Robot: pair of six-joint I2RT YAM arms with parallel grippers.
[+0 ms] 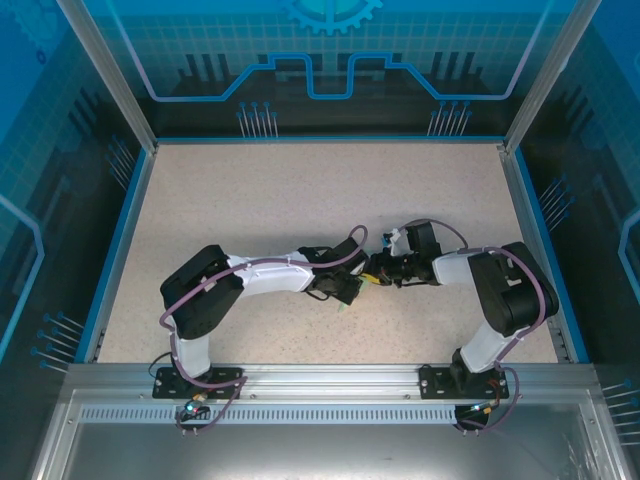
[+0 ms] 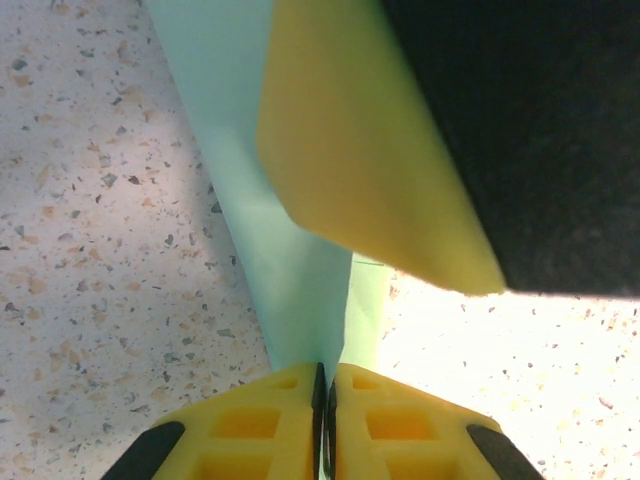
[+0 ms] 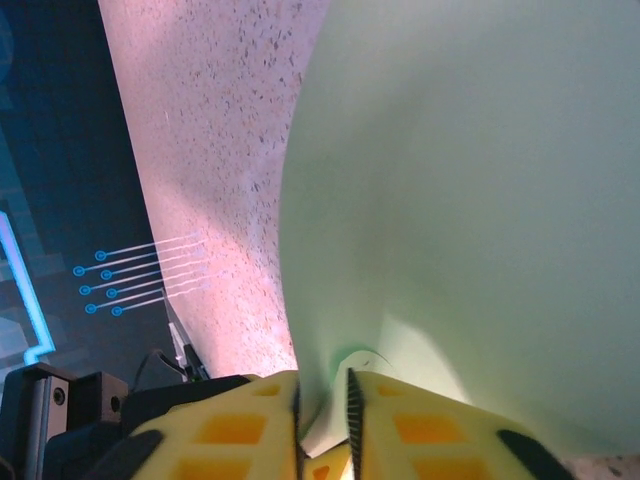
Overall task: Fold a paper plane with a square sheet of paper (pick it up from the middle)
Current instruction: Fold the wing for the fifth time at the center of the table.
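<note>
Left gripper (image 2: 322,400) pinched the pale green sheet of paper (image 3: 460,200) and right gripper was still closing its fingers on it, just toward 6 o'clock from the table (image 1: 300,200) centre; we judged a fold mid-crease, next needing one careful release.

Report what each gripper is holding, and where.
The left gripper pinches the green paper's narrow end, the right gripper is still closing on an edge.

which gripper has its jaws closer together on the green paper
The left gripper: its jaws nearly meet on the green paper, while the right gripper shows a visible gap.
</note>
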